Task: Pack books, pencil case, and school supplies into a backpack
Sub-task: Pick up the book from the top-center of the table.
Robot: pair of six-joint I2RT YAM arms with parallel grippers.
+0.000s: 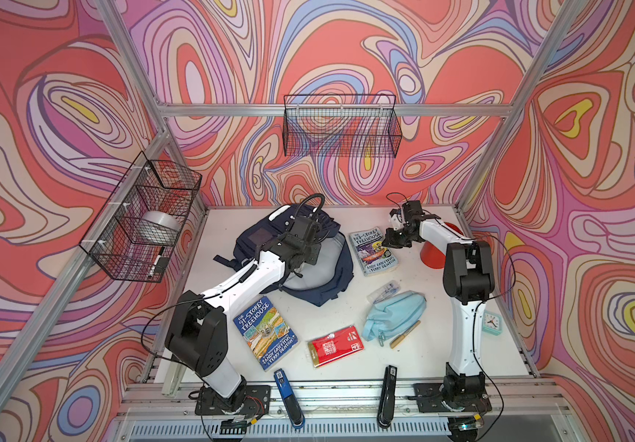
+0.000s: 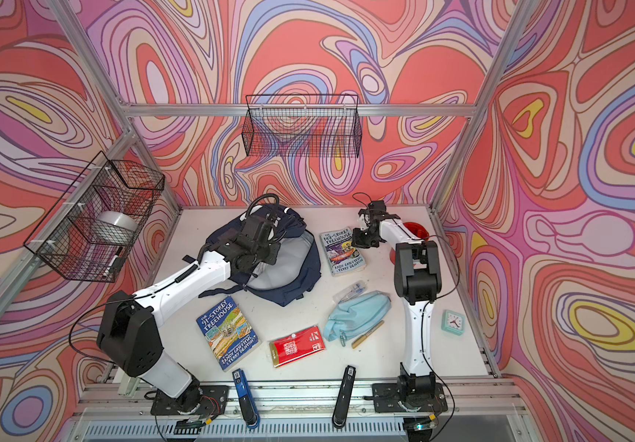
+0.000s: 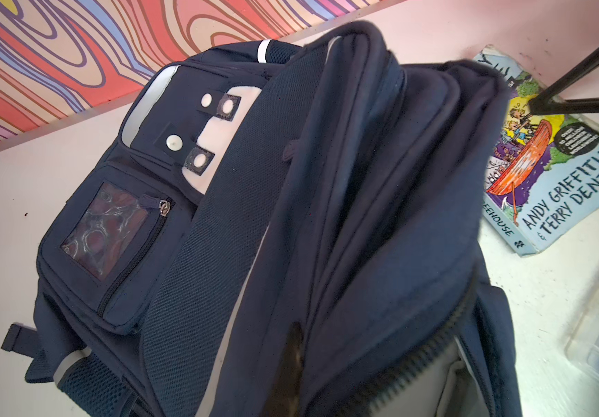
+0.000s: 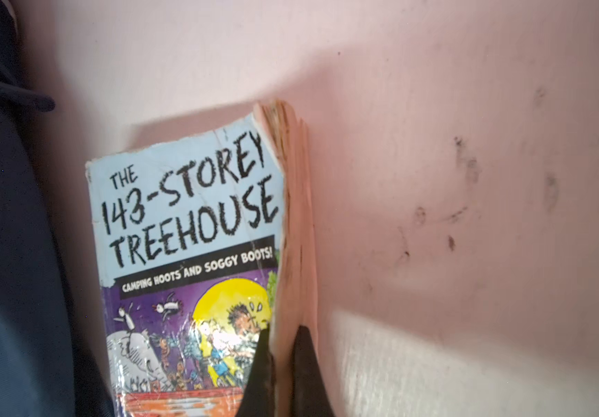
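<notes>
The navy backpack (image 1: 333, 281) (image 3: 363, 216) lies at the back of the table with its grey-lined mouth gaping. My left gripper (image 1: 297, 264) (image 3: 296, 350) is shut on a fold of its top flap, fingertips buried in cloth. Right of it lies the 143 book (image 1: 375, 252) (image 4: 189, 224). My right gripper (image 1: 388, 242) (image 4: 283, 346) is shut on its page edge. The 91 book (image 1: 266, 333), red packet (image 1: 337, 346), light-blue pencil case (image 1: 394, 313), tan pen (image 1: 406, 334) and clear packet (image 1: 383, 291) lie nearer the front.
A red cup (image 1: 432, 254) stands behind my right arm. A blue stapler (image 1: 287, 394) and a black stapler (image 1: 386, 398) lie on the front rail. A teal clock (image 1: 492, 323) sits at the right edge. Wire baskets (image 1: 341, 126) (image 1: 143, 218) hang on the walls.
</notes>
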